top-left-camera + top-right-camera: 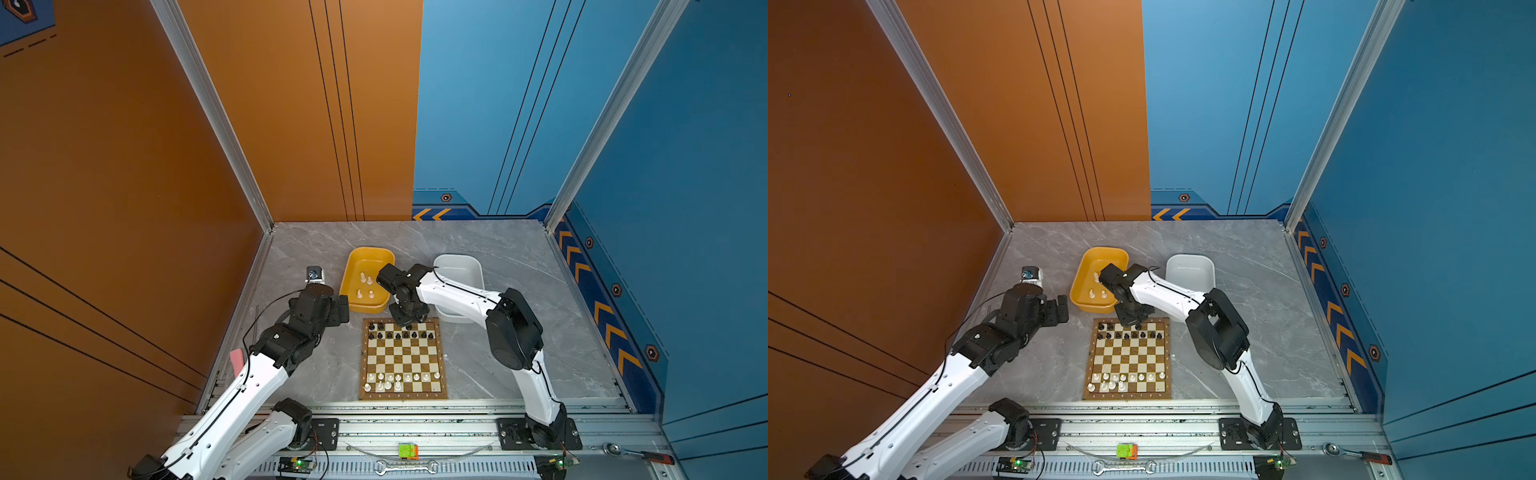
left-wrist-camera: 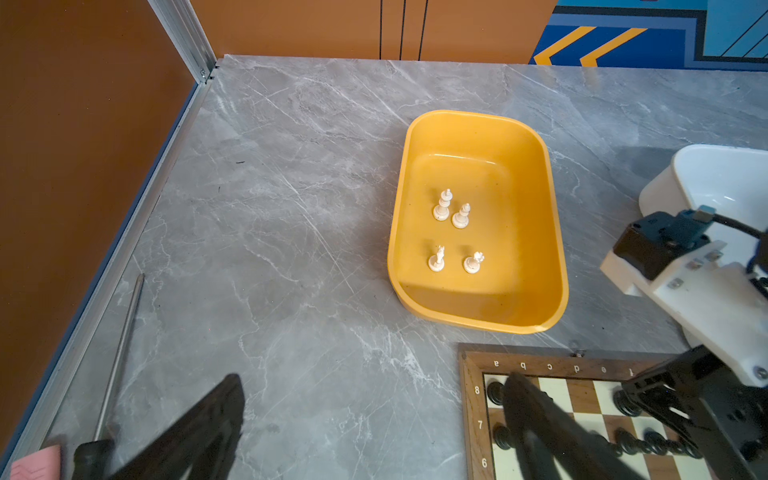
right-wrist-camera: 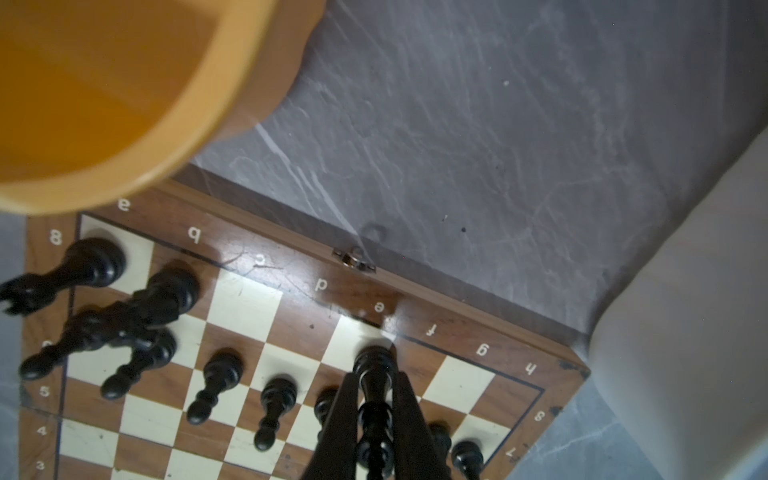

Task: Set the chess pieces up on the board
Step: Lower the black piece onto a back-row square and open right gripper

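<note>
While right pincer (image 3: 375,399) is clamped on a black piece (image 3: 374,361) at far row of board (image 1: 403,357), left pincer (image 2: 372,378) gapes wide, holds nothing, over desk (image 1: 478,365) left of board. Pawns all set; black back row approx. 3 pcs, white 4, w/ 4 white pcs (image 2: 441,205) left in yellow tub (image 1: 371,250).

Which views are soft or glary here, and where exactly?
Right wrist: yellow tub and white tub blurred near the lens, glare sheen on the board rim, held black piece fairly sharp. Left wrist: own fingers dark and soft, white pieces in the tub crisp. Both top views: evenly lit and sharp, but the board is tiny.
</note>
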Controlling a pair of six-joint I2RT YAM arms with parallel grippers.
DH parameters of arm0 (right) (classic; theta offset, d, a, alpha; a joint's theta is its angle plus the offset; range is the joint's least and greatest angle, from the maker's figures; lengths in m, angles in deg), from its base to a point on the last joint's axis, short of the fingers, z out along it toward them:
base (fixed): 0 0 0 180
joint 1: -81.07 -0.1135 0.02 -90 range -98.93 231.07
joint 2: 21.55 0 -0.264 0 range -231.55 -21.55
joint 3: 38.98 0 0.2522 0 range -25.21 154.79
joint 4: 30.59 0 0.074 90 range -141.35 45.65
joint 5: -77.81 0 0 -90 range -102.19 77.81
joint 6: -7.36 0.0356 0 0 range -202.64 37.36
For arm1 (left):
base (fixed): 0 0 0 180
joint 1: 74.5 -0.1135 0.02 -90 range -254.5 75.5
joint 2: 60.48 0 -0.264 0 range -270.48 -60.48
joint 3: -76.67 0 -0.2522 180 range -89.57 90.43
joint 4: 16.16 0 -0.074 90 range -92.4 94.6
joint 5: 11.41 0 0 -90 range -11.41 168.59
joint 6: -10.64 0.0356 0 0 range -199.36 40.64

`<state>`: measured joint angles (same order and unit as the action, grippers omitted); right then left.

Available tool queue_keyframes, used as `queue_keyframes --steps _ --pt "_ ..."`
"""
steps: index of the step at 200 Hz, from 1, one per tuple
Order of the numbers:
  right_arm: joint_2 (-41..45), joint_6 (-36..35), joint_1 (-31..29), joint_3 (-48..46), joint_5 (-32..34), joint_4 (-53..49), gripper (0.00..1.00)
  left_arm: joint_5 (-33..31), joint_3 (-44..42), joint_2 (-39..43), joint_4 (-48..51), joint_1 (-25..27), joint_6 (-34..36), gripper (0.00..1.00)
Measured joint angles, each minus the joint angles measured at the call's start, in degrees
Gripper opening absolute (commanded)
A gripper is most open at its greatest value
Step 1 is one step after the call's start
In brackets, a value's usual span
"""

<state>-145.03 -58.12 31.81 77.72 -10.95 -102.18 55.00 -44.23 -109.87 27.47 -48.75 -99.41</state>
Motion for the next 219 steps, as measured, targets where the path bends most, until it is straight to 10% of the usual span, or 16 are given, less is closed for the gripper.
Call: queue_keyframes --steps 98,219 --pt "-0.98 -0.04 0.00 1.49 -0.17 0.00 0.14 -0.02 -0.02 0.35 0.44 0.00 -1.03 0.98" --pt "-1.05 -0.24 0.13 1.49 -1.03 0.00 0.41 -0.07 -0.02 0.33 0.81 0.07 -1.05 0.98"
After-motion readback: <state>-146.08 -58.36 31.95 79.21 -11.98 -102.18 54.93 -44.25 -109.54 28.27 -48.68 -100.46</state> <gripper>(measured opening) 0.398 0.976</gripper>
